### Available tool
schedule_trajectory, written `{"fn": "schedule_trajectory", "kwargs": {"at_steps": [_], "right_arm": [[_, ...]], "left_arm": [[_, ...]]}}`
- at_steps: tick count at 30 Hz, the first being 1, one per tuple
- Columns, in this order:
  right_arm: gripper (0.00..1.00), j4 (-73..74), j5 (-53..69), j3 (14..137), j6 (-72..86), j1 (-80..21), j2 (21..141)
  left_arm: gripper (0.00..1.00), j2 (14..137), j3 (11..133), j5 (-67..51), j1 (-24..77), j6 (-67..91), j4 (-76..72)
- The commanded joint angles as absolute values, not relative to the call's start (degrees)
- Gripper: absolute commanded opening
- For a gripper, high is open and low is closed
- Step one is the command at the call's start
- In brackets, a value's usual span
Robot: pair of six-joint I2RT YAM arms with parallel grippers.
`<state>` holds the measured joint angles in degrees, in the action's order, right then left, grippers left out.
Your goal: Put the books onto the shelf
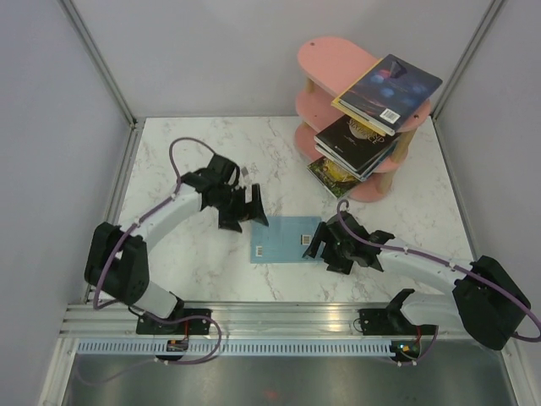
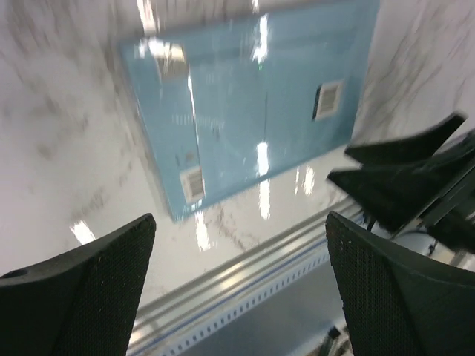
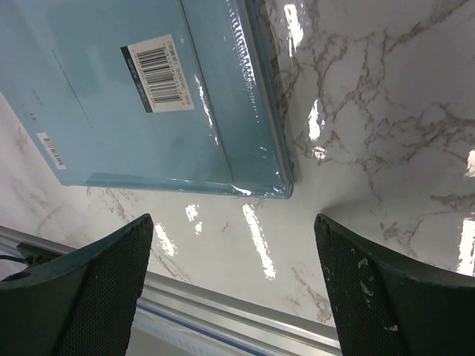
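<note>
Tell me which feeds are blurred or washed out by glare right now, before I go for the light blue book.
Left wrist: motion-blurred, the light blue book is smeared at its edges, with white glare streaks down its cover. Right wrist: sharp, the barcode is crisp, with bright glare spots on the marble table. Top external: even light, in focus, no strong glare on the book.

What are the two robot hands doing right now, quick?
Left gripper: open, holding nothing.
Right gripper: open, holding nothing.

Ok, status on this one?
Left gripper, right gripper open, empty. Light blue book flat between them, untouched. Other books on shelf. Nothing blocking.
</note>
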<state>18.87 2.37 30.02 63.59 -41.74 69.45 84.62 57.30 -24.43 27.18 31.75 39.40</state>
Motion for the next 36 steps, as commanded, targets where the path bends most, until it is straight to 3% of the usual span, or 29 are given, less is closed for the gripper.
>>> {"fn": "schedule_trajectory", "kwargs": {"at_steps": [1, 6, 10, 13, 22, 29, 36], "right_arm": [[0.93, 19.0, 5.4, 29.7, 68.5, -41.6, 69.2], [0.93, 14.9, 7.4, 26.9, 73.3, -41.6, 67.9], [0.93, 14.8, 7.5, 24.6, 75.1, -41.6, 66.1], [0.93, 14.7, 7.5, 23.1, 76.4, -41.6, 64.7], [0.94, 2.4, 7.7, 14.7, 83.7, -41.7, 64.2], [0.94, -9.3, 3.8, 11.0, 87.8, -42.7, 72.5], [0.94, -14.7, 0.7, 11.7, 87.0, -44.8, 82.7]], "left_arm": [[0.97, 94.0, 72.0, -18.0, 23.7, 22.2, 43.2], [0.95, 109.8, 89.6, -21.4, 22.7, 15.9, 39.3], [0.93, 120.6, 95.4, -27.6, 23.1, 15.7, 38.2], [0.93, 122.1, 94.0, -28.2, 24.7, 15.9, 38.0], [0.93, 112.1, 71.3, -27.2, 26.7, 20.3, 29.2], [0.93, 97.9, 49.0, -27.9, 31.9, 30.5, 22.9], [0.95, 88.7, 43.1, -25.0, 34.4, 36.3, 21.6]]}}
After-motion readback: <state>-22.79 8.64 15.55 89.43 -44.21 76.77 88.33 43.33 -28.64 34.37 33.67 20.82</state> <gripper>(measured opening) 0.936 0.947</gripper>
